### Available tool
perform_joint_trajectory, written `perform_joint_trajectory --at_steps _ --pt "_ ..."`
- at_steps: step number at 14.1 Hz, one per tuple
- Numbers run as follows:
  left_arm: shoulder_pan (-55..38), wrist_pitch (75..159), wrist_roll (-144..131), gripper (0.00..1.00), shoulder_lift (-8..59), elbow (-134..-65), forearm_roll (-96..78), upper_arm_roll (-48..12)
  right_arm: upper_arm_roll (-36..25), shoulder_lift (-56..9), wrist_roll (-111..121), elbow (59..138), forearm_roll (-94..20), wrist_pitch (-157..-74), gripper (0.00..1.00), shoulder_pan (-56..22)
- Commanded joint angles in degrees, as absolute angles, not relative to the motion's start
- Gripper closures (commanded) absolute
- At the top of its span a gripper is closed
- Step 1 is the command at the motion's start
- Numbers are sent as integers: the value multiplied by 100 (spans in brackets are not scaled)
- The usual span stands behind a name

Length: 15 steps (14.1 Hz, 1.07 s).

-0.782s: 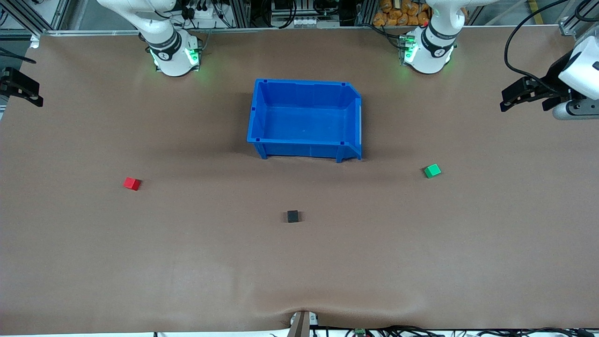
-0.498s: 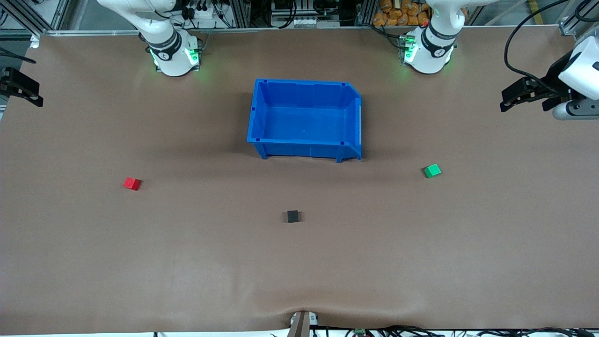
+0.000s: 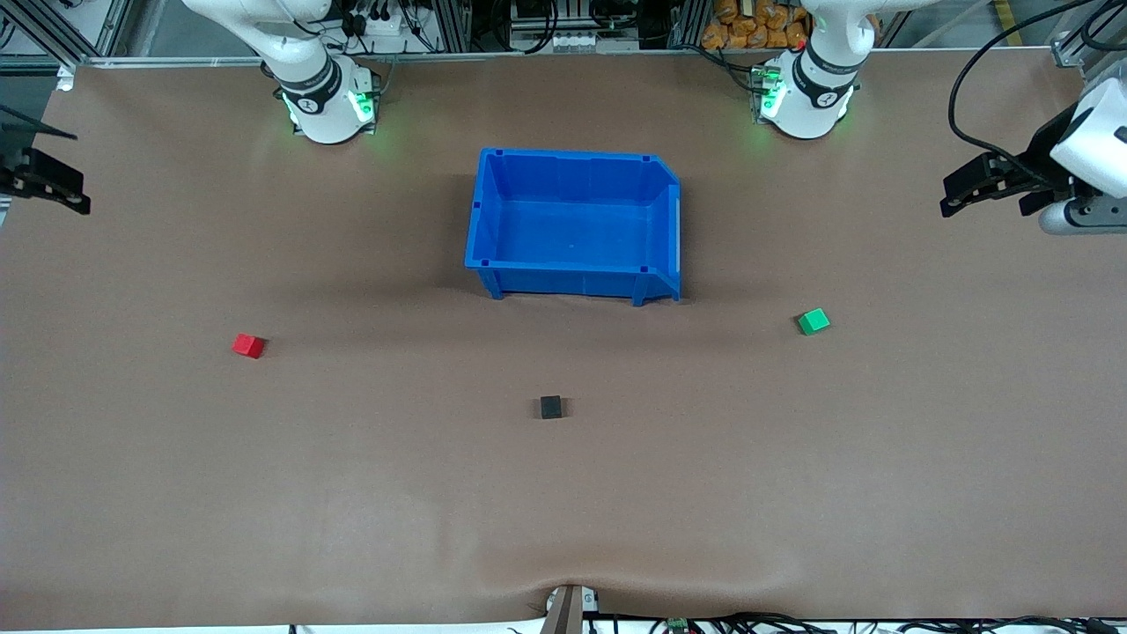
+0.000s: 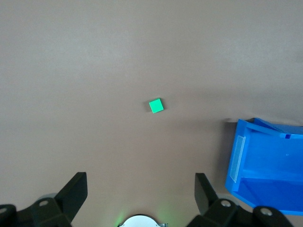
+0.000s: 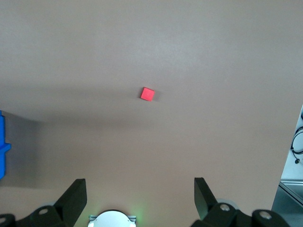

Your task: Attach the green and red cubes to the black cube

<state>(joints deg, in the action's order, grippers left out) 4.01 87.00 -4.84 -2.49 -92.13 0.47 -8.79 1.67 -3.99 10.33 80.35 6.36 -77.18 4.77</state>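
Here the black cube lies at the blue bin's six o'clock, the red cube at its eight, the green cube at its four. Both claws are spread and empty: the left gripper high over its table end, the right gripper over the other.

Both arms are glossy white, each rising from a rounded base ringed by a black band and lit with green lamps. The left claw is matte black with blunt, angular fingers, fixed to a white wrist with a grey cylinder beneath and a black cable looping above. The right claw is the same black.
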Motion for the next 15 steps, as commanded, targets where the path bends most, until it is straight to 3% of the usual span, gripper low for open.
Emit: perform_joint_trajectory --at_steps 1,6,11,15 --pt "378 8648 -492 0 -141 -9088 79 -888 193 -973 1046 7901 965 -7673 0 492" --pt "369 8648 -518 0 -141 -9184 79 -923 193 -1659 1046 7928 1336 -8384 0 510" --pt "396 8841 -659 0 -123 -9474 70 -923 202 -2881 1011 7963 1143 -9332 0 878" --pt "396 9333 -1413 0 -123 -9965 79 -923 193 -3689 941 8103 -190 -9860 0 1475"
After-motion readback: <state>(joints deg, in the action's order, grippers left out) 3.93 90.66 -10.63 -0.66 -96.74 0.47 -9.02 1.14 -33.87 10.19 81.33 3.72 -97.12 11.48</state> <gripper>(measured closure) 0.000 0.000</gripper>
